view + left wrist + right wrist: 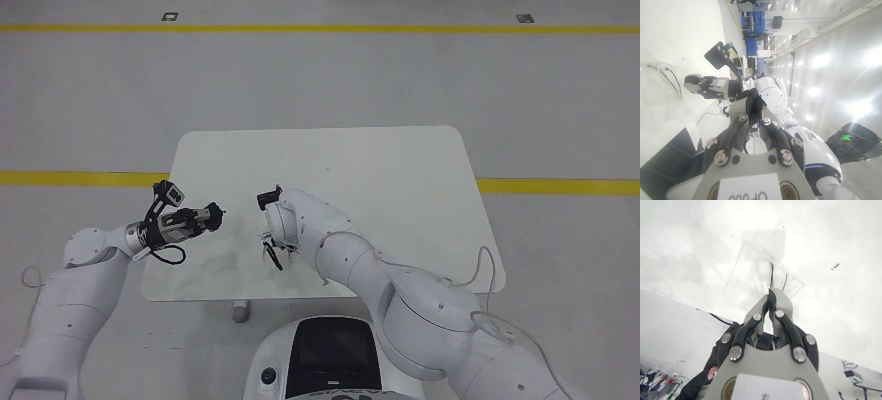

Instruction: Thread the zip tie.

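Left gripper up over the left part of the white table, fingers squeezed tight on a small black piece, too lumpy to tell what. Farther right, near the middle of the table, right gripper pointing down, fingers pressed together. Thin black zip ties right at its tip, sticking out of a clear plastic holder on the table. Cannot tell whether one tie sits pinched between those fingers. Both grippers near each other, not touching.
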Available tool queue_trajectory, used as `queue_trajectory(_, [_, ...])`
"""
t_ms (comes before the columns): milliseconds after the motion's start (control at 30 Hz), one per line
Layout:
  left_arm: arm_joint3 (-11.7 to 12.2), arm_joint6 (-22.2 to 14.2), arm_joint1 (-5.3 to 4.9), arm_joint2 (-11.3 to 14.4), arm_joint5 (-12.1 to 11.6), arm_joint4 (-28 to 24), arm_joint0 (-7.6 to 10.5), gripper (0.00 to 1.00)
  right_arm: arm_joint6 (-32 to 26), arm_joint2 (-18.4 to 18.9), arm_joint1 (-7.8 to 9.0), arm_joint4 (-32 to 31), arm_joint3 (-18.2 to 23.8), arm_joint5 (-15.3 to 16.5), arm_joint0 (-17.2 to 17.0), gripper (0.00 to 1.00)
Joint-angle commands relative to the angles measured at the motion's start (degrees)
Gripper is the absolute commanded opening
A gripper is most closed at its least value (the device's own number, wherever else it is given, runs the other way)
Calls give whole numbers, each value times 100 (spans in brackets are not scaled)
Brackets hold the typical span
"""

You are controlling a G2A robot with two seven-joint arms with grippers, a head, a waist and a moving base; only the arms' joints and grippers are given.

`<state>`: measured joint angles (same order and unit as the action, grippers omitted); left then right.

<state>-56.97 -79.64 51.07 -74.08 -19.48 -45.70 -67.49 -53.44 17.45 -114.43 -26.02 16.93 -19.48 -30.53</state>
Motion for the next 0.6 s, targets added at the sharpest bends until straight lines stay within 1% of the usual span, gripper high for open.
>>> queue_trajectory(0, [0, 0, 0, 0, 0, 0, 0, 0, -59, -10, -6, -52, -33, 0, 9, 0])
queue_trajectory(267, [0, 0, 0, 0, 0, 0, 0, 0, -251, -90, -41, -408, -211, 0, 75, 0])
queue_trajectory(467, [0, 0, 0, 0, 0, 0, 0, 0, -309, -127, -33, -554, 26, 0, 3, 0])
queue_trajectory(533, [0, 0, 0, 0, 0, 0, 0, 0, -309, -144, -27, -597, 88, 0, -29, 6])
queue_trajectory(567, [0, 0, 0, 0, 0, 0, 0, 0, -310, -151, -23, -614, 120, 0, -50, 7])
